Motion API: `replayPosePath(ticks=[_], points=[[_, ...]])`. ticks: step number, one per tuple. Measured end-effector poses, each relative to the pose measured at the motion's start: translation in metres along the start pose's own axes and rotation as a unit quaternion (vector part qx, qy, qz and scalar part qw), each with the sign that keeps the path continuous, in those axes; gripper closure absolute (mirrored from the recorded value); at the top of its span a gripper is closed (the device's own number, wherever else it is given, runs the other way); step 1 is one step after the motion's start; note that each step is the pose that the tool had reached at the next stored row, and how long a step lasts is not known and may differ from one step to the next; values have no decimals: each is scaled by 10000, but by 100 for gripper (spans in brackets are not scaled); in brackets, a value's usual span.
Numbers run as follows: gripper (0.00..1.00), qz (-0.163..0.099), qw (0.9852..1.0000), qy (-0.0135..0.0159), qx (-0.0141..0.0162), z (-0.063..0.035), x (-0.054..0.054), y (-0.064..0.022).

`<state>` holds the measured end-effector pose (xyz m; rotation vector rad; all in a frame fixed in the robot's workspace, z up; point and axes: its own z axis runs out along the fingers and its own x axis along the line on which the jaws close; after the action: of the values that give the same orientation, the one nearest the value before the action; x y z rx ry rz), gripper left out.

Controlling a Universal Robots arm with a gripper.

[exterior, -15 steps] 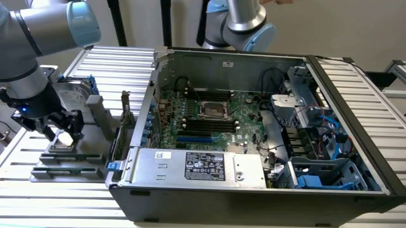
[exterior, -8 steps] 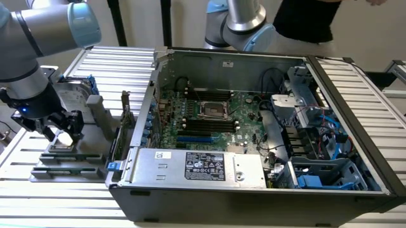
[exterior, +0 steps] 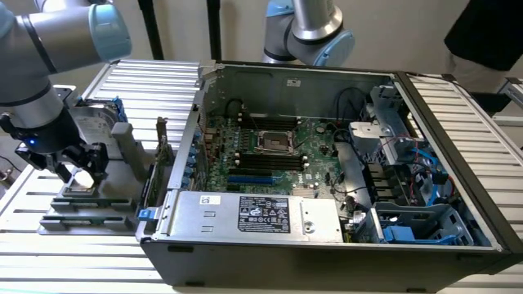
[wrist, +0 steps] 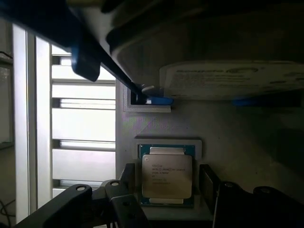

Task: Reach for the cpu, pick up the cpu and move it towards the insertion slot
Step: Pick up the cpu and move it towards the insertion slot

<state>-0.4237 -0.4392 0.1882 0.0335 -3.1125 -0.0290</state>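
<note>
The arm's gripper (exterior: pixel 82 170) hangs low over a grey holder (exterior: pixel 90 211) near the table's (exterior: pixel 49 257) edge on the exterior view's left, just outside the wall of an open computer case (exterior: pixel 327 245). In the wrist view its two fingers (wrist: pixel 209 183) stand spread, one on each side of the cpu (wrist: pixel 167 175), with a sliver of gap on both sides and nothing clamped between them.

The chip lies flat in the holder's square recess, silver top up. The reach looks as good as finished. The grasp, the lift and the carry are not yet done.

The insertion slot (exterior: pixel 274 142) sits in the middle of the motherboard (exterior: pixel 319 138) inside the case, well apart from the chip and across the case wall from it. Its metal frame is bare.

By count: one cpu, one insertion slot, one gripper with two fingers, one holder, one case. A person (exterior: pixel 490 30) in dark clothes stands beyond the table's far corner on the exterior view's right.
</note>
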Motion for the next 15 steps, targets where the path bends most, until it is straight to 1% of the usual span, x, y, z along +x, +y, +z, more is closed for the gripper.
replayPosePath(ticks=[8,14,15], points=[[35,1,10000,36,16,9,-16,-1],[35,1,10000,40,17,9,-17,-1],[36,1,10000,40,17,9,-18,-1]])
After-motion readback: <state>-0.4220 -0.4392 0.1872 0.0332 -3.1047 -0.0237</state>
